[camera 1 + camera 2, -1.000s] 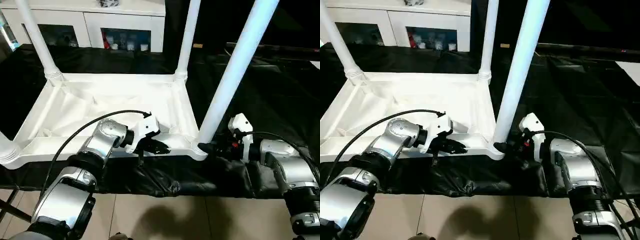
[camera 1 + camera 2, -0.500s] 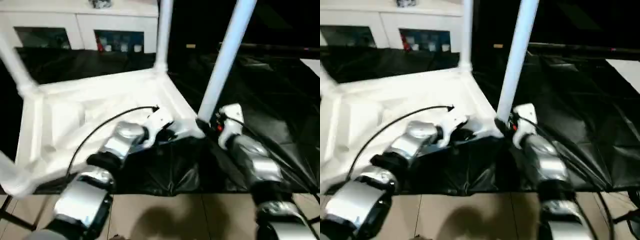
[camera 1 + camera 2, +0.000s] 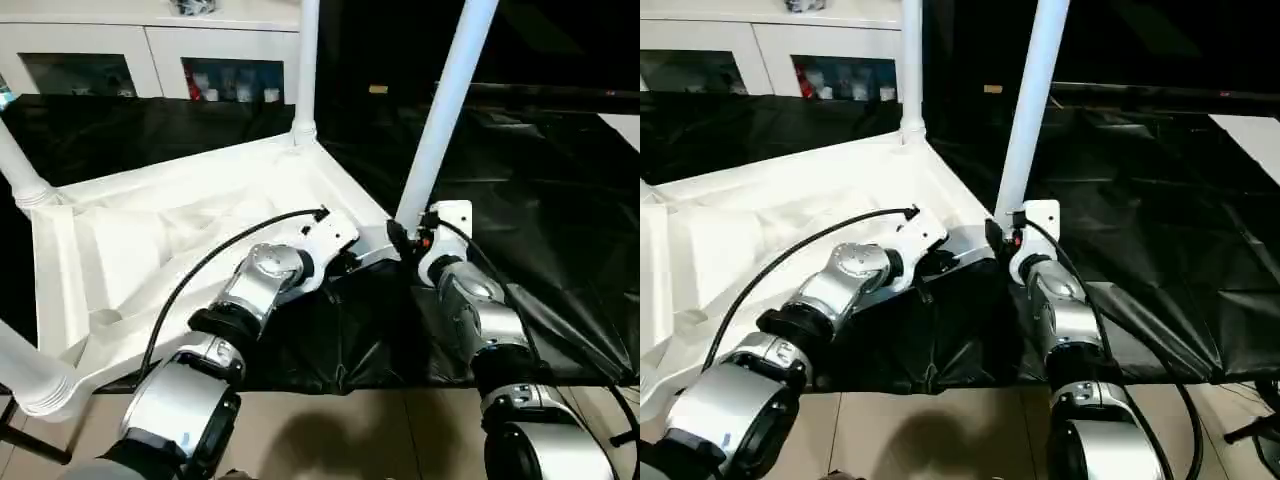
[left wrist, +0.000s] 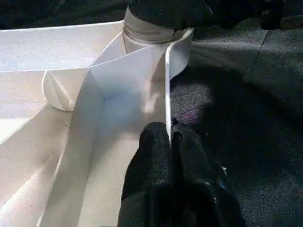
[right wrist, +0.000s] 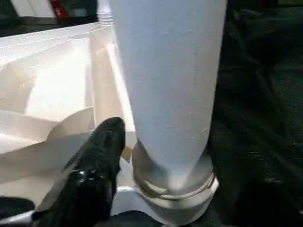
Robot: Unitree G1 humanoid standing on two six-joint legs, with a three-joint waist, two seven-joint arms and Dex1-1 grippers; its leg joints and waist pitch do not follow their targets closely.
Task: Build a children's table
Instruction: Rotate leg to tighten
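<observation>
The upturned children's table (image 3: 170,215) is smooth white plastic with a soft sheen, its round legs (image 3: 440,110) equally sleek. It rests on crinkled black sheeting (image 3: 560,210) that glints like plastic film. The robot's forearms (image 3: 480,320) are brushed silver metal, the finger (image 5: 90,179) at the right wrist glossy black, and the floor (image 3: 350,430) at six o'clock pale smooth tile.

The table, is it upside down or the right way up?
Upside down. The table lies on its top with the ribbed underside facing up, and its legs stick up from the corner sockets.
</observation>
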